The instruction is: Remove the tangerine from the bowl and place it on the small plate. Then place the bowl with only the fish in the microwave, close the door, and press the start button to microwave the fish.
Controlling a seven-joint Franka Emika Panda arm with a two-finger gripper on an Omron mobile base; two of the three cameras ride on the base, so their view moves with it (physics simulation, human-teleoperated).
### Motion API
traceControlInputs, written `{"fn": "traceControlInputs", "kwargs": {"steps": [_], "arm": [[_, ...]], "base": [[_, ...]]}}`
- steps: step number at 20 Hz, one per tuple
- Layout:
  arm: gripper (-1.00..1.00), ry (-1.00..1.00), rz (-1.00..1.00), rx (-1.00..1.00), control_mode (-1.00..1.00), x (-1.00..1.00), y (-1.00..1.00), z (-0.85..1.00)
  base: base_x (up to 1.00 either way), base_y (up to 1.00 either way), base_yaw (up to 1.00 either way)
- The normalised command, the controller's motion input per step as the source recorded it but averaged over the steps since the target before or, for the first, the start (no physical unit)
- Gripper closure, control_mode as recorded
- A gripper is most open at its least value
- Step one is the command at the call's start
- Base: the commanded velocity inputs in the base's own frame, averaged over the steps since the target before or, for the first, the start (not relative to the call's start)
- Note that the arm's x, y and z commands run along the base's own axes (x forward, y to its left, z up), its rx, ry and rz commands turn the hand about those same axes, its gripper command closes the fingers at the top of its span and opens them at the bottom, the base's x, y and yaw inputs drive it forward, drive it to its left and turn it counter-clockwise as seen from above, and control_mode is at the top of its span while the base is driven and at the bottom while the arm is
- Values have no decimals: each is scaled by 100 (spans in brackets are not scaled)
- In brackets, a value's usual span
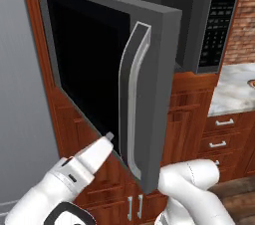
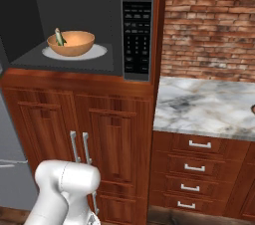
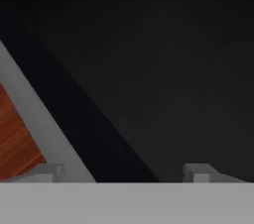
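The round, smooth orange-tan bowl [image 2: 71, 43] sat on the white round turntable [image 2: 99, 52] inside the large dark grey built-in microwave [image 2: 114, 25], at about ten o'clock in the right base view, with the slim silvery-green fish [image 2: 59, 36] propped against its left inner wall. No tangerine showed in it, so the loading looked finished and the remaining work was probably the door and the start button.

The wide grey-framed door [image 1: 159, 69] with its dark window stood part-way open, its long curved silver handle [image 1: 130, 99] near the centre of the left base view. The two-finger gripper [image 3: 124, 173] sat close against the dark window, pressed near the door's outer face at about seven o'clock in the left base view, most likely placed there to push the door shut rather than to grasp anything. Its jaws stood wide apart and held nothing; in the hand view the two fingertips [image 3: 49, 172] rose at either side of the lower edge.

The black keypad panel [image 2: 136, 35] with a blue display lay at the microwave's right side. Brown wooden cabinets [image 2: 109, 134] ran below, a grey-veined marble counter [image 2: 204, 104] lay at three o'clock under a red brick wall [image 2: 209, 20], and a plain grey fridge [image 1: 20, 119] filled the left.
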Motion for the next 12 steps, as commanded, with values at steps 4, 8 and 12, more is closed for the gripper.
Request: {"fn": "traceControlInputs", "kwargs": {"steps": [4,8,12], "arm": [[-100,0,1,16,-100,0,-100,9],[-100,0,4,13,-100,16,-89,8],[-100,1,7,5,-100,40,-66,17]], "base": [[0,0,0],[0,0,0],[0,0,0]]}}
